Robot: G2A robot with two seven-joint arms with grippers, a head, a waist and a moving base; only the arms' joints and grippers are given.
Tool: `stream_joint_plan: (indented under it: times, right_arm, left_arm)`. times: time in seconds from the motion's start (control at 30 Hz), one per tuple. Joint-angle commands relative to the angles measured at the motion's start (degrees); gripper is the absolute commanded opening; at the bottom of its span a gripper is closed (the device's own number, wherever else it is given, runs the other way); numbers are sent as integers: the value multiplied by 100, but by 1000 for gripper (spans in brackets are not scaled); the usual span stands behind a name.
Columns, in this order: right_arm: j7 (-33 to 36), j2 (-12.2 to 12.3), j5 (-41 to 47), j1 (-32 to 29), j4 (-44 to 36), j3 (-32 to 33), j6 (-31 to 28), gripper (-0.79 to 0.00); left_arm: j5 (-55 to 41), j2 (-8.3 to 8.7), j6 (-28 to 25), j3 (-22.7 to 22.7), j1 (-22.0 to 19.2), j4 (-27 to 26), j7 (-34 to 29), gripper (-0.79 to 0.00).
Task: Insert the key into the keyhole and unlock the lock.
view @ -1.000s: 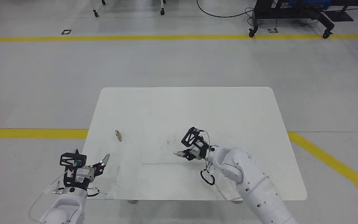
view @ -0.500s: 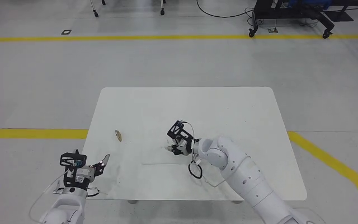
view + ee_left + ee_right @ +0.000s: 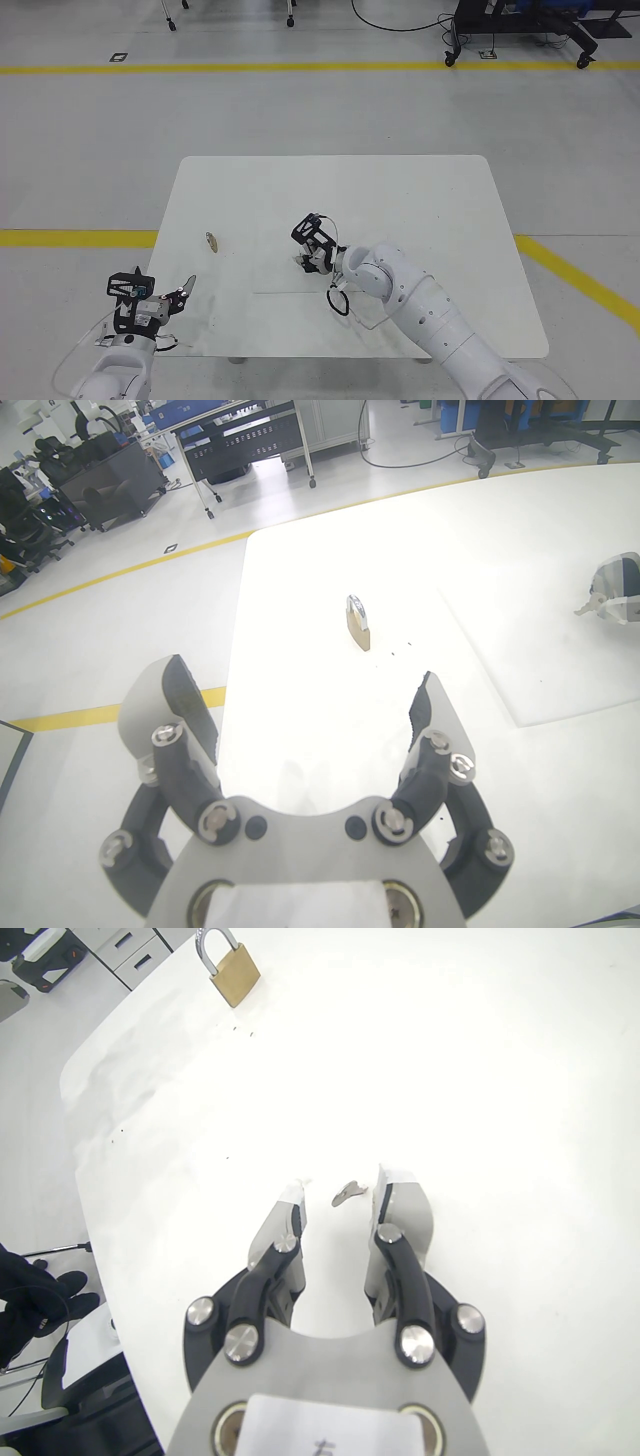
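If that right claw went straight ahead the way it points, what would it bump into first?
Most likely the key, lying on the table just ahead between the right gripper's open jaws. The padlock sits farther on, off to one side.

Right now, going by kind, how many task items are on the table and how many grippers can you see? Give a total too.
padlock: 1
key: 1
grippers: 2, the left gripper and the right gripper, both open
Total: 4
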Motion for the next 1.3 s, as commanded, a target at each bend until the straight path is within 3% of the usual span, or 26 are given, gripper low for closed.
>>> stream_joint_plan:
  times: [0.0, 0.1, 0.4, 0.6, 0.97, 1.27]
  right_arm:
    - [-13, -18, -3, 12, 34, -4, 42, -606]
    - [-11, -37, -4, 24, 73, -3, 51, -785]
    - [-258, 16, -119, -110, -54, 252, 174, -785]
    - [-846, 247, -463, -700, -746, 832, 177, -785]
    - [-2179, 776, -609, -2432, -2316, 2582, -847, -785]
    - [-2655, 919, -412, -2945, -2560, 3226, -1432, -785]
  left_arm:
    - [0, 0, 0, 0, 0, 0, 0, 0]
    - [0, 0, 0, 0, 0, 0, 0, 0]
    - [0, 0, 0, 0, 0, 0, 0, 0]
    - [0, 0, 0, 0, 0, 0, 0, 0]
    - [0, 0, 0, 0, 0, 0, 0, 0]
    - [0, 0, 0, 0, 0, 0, 0, 0]
